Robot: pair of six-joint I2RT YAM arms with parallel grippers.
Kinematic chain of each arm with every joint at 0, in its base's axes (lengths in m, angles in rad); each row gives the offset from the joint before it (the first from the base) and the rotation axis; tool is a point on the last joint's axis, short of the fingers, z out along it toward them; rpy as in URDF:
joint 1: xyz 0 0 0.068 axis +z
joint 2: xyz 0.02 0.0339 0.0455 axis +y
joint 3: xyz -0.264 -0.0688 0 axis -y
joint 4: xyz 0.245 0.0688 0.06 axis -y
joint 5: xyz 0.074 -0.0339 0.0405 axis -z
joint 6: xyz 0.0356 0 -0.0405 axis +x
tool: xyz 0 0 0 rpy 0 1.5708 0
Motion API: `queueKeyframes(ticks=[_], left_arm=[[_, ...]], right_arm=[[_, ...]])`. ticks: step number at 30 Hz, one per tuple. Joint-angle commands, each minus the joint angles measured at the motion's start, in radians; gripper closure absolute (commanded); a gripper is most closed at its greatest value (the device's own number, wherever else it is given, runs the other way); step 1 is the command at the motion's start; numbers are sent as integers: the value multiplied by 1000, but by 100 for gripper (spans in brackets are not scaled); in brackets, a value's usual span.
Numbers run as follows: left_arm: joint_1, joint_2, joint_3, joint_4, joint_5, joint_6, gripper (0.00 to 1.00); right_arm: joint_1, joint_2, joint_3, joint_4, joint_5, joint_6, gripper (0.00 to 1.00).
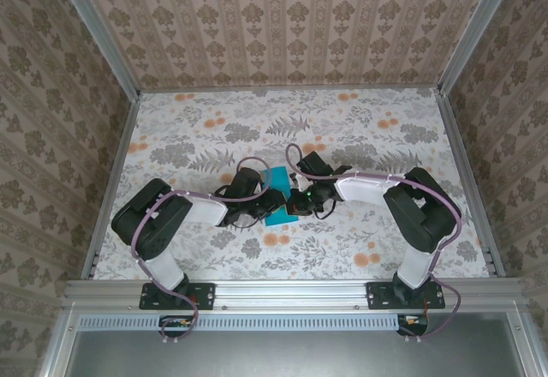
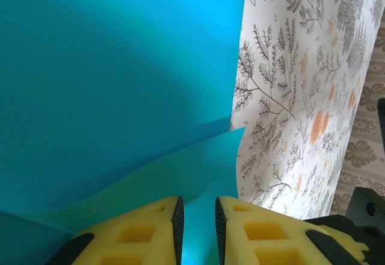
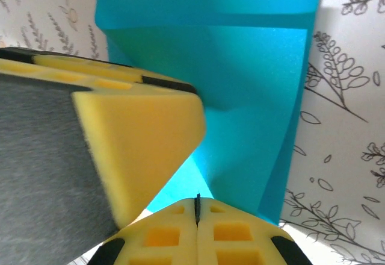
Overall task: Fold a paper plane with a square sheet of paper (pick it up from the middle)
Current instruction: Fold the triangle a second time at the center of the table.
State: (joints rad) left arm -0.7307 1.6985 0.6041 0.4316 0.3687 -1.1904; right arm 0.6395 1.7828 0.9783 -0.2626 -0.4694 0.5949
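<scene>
Floral-printed bench (image 1: 385,137) and damask-papered walls (image 1: 282,26) frame the work. At the bench's middle lies the part-folded teal-blue paper plane (image 1: 279,176), its long axis running from my bases toward the far wall, slightly tilted. It sits directly between my two end effectors and under both tips, so neither arm is nearer. My right end effector (image 3: 197,208) is closed, yellow foam pads pressed flat together. A raised flap of the paper runs down into their seam, so I judge it pinched there. My left end effector (image 2: 198,221) faces it from the other side, pads parted by a narrow slit with teal showing through, clamping nothing I can see. One of its yellow pads (image 3: 144,138) crowds just beside the right's tips. I can read no brand, label or writing anywhere.
</scene>
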Motion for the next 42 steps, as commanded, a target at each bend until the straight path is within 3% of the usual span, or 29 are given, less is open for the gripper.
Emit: queueKeyframes(ticks=[1,28,35,42], left_arm=[[-6,18,-11,-201,-63,20,76],[-7,30,-4,-271,-100,14,80],[-7,30,-4,-269,-94,16,80],[-7,18,8,-268,-89,33,80]], right_arm=[[7,28,26,-49,31,-29,96],[2,12,-29,-161,93,-100,97],[-27,-58,-99,-175,94,-110,97],[-32,-155,-83,-104,16,-92,97]])
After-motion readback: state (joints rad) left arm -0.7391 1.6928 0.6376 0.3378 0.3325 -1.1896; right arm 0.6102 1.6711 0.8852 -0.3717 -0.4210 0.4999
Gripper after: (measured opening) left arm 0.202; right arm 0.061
